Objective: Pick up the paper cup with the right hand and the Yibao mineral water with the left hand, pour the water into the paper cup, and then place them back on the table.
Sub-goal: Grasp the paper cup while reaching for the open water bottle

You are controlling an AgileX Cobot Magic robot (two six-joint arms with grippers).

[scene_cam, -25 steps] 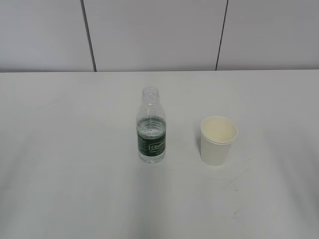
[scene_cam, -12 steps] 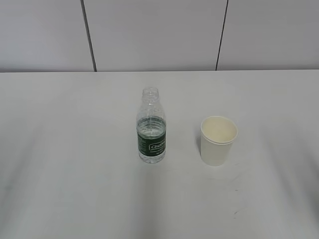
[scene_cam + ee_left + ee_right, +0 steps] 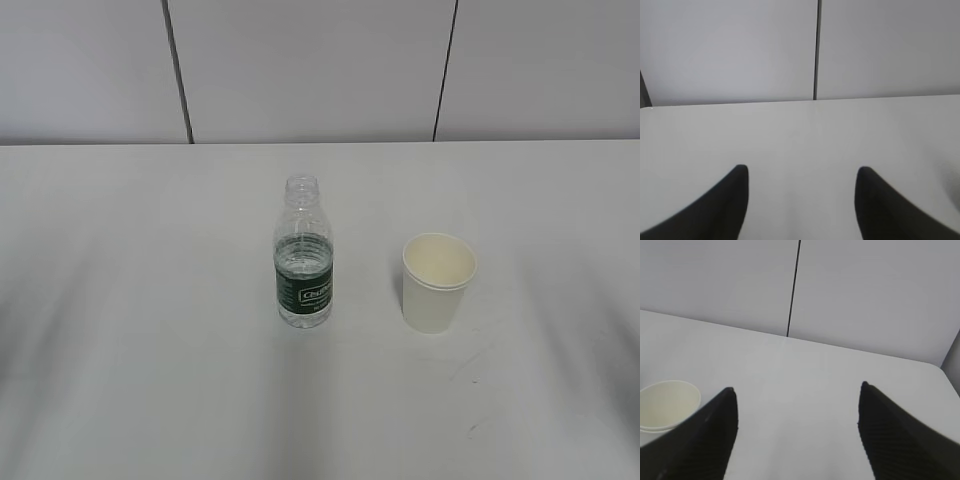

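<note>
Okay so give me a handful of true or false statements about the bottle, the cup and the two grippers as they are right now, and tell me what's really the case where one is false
1. The Yibao mineral water stands upright on the table. True.
2. The bottle has a cap screwed on. False: its neck is open, with no cap.
3. The paper cup lies on its side. False: it stands upright, mouth up, apart from the bottle.
4. The right hand has its fingers spread with nothing between them. True; the cup sits off to the left edge of the right wrist view.
5. The left hand is clamped on the bottle. False: its fingers are apart over bare table, and the bottle is not in the left wrist view.
</note>
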